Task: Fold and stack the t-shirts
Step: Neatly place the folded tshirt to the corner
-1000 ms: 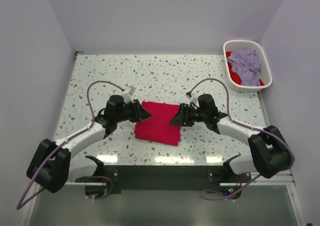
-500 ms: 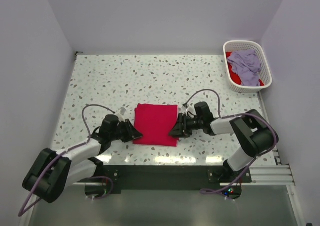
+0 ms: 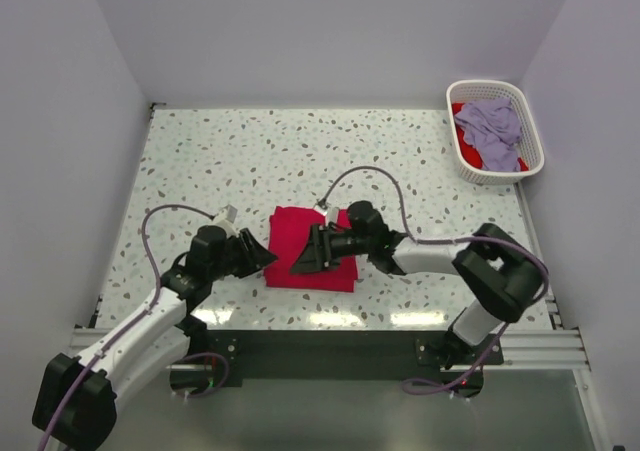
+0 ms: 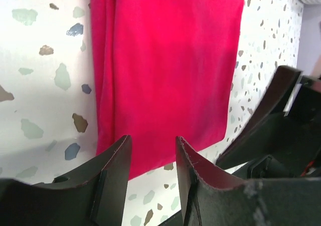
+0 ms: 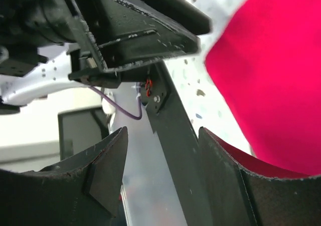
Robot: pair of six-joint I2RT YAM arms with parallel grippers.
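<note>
A crimson red t-shirt (image 3: 320, 233) lies folded into a rectangle near the table's front middle. It also shows in the left wrist view (image 4: 165, 60) and the right wrist view (image 5: 281, 85). My left gripper (image 3: 268, 260) is open and empty at the shirt's near left edge, its jaws astride that edge (image 4: 150, 151). My right gripper (image 3: 299, 265) is open and empty, reaching leftward over the shirt's near part, tips short of its corner (image 5: 163, 141). A pale lavender t-shirt (image 3: 489, 125) lies bunched on a red one (image 3: 480, 157) in the basket.
The white slotted basket (image 3: 497, 177) stands at the far right corner of the speckled table (image 3: 260, 151). Walls close in the left, right and back. The two grippers are close together at the shirt's near left corner.
Both grippers moved along the shirt's left and right sides toward its near edge. Then my right gripper swept left across the shirt toward the left gripper, which had moved to the near left edge.
</note>
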